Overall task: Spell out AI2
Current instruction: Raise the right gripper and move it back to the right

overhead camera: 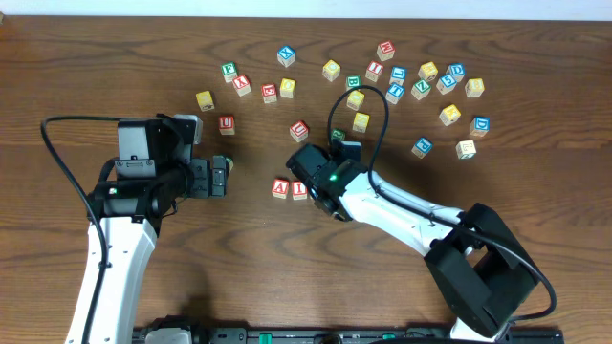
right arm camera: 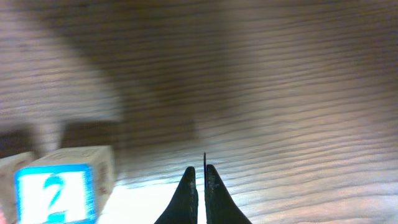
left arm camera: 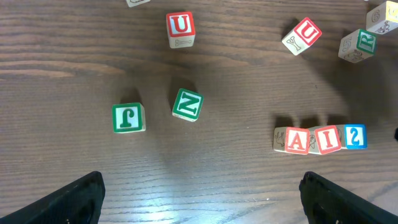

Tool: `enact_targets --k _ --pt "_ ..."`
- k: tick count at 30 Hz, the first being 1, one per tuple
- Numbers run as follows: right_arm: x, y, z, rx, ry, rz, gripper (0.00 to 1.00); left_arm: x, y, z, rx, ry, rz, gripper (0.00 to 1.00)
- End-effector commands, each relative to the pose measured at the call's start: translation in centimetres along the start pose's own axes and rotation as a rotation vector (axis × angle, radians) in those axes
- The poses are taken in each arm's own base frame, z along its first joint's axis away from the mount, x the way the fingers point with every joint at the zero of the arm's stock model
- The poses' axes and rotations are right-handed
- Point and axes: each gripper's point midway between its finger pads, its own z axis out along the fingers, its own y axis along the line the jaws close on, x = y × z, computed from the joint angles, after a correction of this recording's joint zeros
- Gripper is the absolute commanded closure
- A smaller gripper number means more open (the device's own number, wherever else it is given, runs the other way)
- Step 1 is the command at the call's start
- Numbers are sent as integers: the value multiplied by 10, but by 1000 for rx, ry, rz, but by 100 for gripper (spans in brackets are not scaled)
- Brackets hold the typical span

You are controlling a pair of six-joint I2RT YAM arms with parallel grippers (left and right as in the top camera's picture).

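Note:
In the left wrist view a red "A" cube [left arm camera: 297, 140], a red "I" cube [left arm camera: 328, 139] and a blue "2" cube [left arm camera: 354, 136] stand side by side in a row that reads AI2. From overhead the "A" cube [overhead camera: 280, 188] and "I" cube [overhead camera: 299, 188] show, and the right arm hides the "2". My right gripper [right arm camera: 198, 180] is shut and empty just right of the "2" cube [right arm camera: 56, 193], low over the table. It also shows in the overhead view [overhead camera: 316, 191]. My left gripper [overhead camera: 225, 175] is open and empty, left of the row. Its fingers frame bare wood in the left wrist view [left arm camera: 199, 205].
Green "J" [left arm camera: 129, 117] and "N" [left arm camera: 187, 104] cubes and two red "U" cubes [left arm camera: 180, 26] [left arm camera: 301, 34] lie beyond the left gripper. Many loose cubes are scattered across the back of the table [overhead camera: 402, 81]. The right arm's cable loops over them [overhead camera: 368, 96].

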Motion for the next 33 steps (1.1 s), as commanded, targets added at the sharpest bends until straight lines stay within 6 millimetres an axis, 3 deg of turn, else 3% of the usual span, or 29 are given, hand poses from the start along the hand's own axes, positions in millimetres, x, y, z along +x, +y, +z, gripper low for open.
enact_targets --k 1,5,8,14,17,23,28,29,30,31,33 --pt "-18 -25 -2 67 -45 72 99 -2 1 -1 2 -1 13 2" --pt "-26 -39 -4 86 -36 103 99 -2 1 -1 2 -1 13 2" --pt "-40 -48 -21 64 -57 145 99 -2 1 -1 2 -1 13 2" --pt "-67 -55 -70 -46 -150 201 99 -2 1 -1 2 -2 14 2" --pt "-76 -62 -97 -92 -200 197 99 -18 4 -1 -20 -67 42 2" --pt "-82 -77 -135 -151 -268 205 99 -24 4 -2 -20 -91 25 2" --pt "-80 -87 -142 -139 -273 209 99 -24 3 -2 -13 -93 25 2" --pt "-80 -89 -142 -133 -272 210 99 -23 2 -2 -9 -88 25 16" --pt "-80 -91 -141 -126 -268 212 99 -20 3 0 -8 -74 21 51" --pt "-80 -92 -140 -122 -266 214 99 -17 3 1 -7 -60 18 66" --pt "-81 -95 -139 -115 -265 219 99 -9 3 4 -5 -25 -26 81"
